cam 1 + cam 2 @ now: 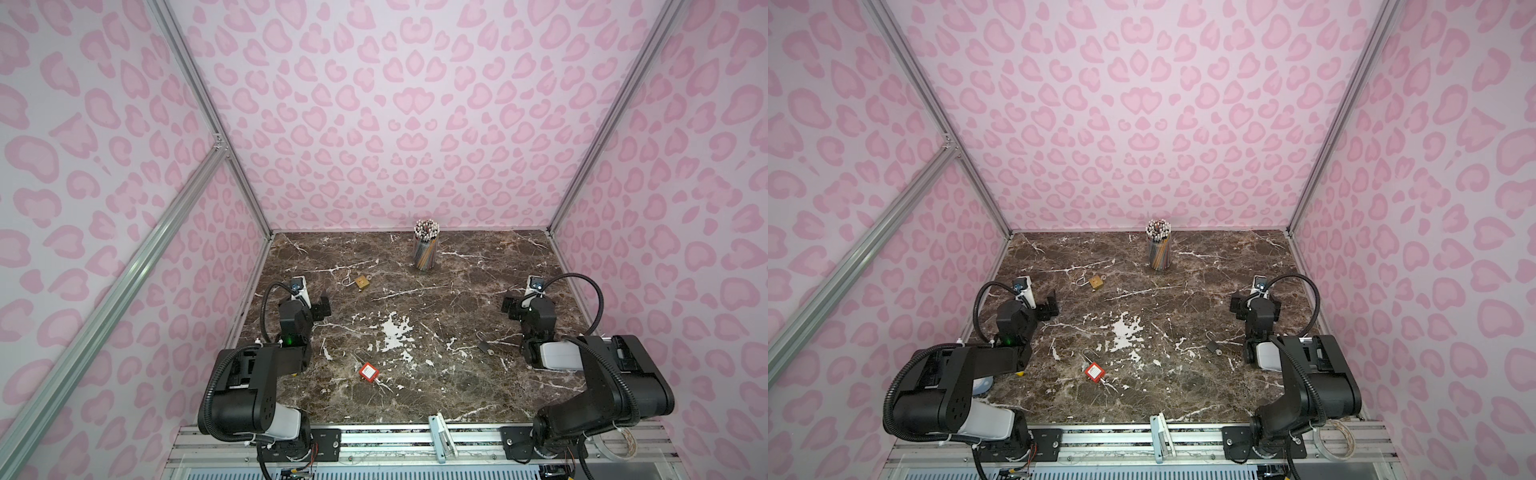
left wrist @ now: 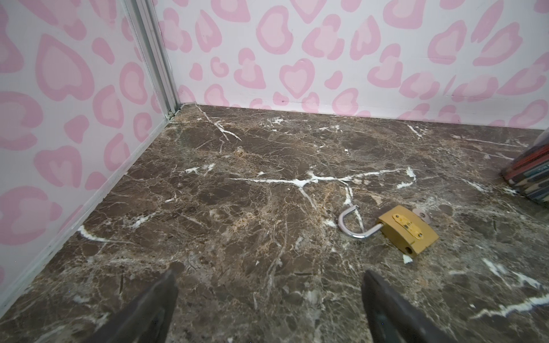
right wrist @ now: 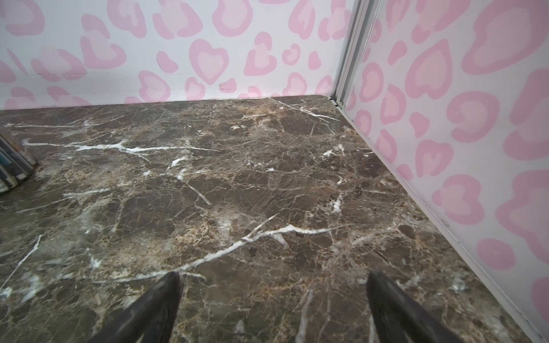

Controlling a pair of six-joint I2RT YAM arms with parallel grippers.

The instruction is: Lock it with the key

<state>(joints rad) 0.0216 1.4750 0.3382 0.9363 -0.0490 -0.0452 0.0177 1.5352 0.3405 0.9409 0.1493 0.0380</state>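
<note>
A brass padlock (image 1: 362, 283) (image 1: 1096, 283) lies at the back left of the marble table with its shackle swung open. In the left wrist view this padlock (image 2: 408, 228) shows a silver key (image 2: 421, 214) at its far end. My left gripper (image 1: 320, 307) (image 2: 270, 273) is open and empty, a little short of the padlock and to its left. My right gripper (image 1: 510, 305) (image 3: 273, 274) is open and empty over bare marble at the right.
A red padlock (image 1: 368, 371) with an open shackle lies at the front middle. A small dark padlock (image 1: 484, 345) lies close to the right arm. A cup of pencils (image 1: 424, 245) stands at the back middle. Pink patterned walls close in three sides.
</note>
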